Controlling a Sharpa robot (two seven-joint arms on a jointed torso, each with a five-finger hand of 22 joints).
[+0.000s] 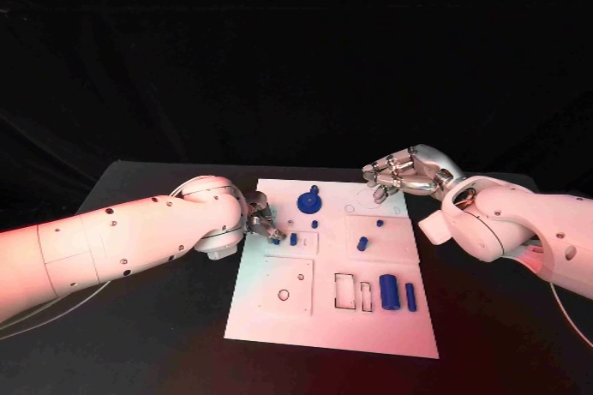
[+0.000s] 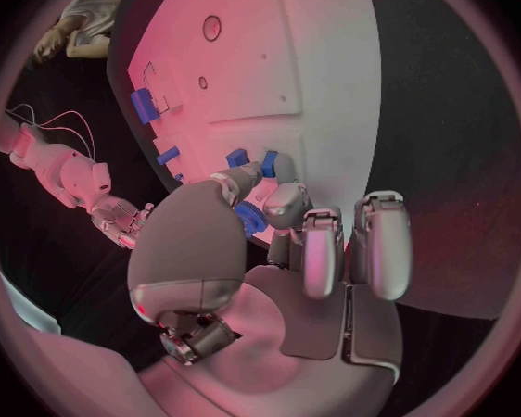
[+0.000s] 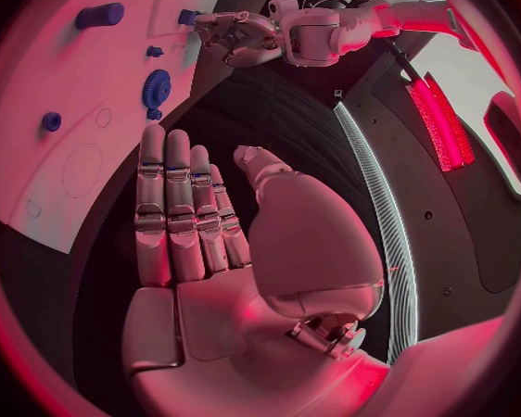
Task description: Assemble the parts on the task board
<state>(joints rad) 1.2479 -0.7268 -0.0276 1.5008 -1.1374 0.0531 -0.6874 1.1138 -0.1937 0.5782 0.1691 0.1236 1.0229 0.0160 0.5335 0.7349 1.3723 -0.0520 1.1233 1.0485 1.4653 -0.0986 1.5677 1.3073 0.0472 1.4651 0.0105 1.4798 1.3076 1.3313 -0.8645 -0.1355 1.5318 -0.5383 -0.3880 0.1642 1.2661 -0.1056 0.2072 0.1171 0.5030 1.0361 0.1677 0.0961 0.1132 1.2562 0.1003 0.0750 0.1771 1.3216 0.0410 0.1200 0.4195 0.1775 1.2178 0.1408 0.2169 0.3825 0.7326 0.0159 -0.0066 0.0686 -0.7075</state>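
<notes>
White task board [image 1: 333, 326] in the middle of the black table [image 1: 148, 344]. Blue parts counted in head view: one gear-like round piece [image 1: 309, 203] near the board's far edge, one small dot-size piece [image 1: 315, 224] just above it and another just below it, two short pegs [image 1: 362, 243] mid-board on the right, one small peg [image 1: 293, 238] next to the left hand, two upright cylinders, thick [image 1: 388, 292] and thin [image 1: 410, 296], side by side at the right near part. Eight free, plus one more in the fingers.

Left hand [image 1: 256, 222] at the board's left edge, fingertips [image 2: 286, 201] pinching a small blue ribbed part [image 2: 251, 217]; other fingers stretched out over the board.

Right hand [image 1: 402, 176] just beyond the board's far right corner, holding nothing, fingers [image 3: 182, 204] straight and together, thumb apart.
</notes>
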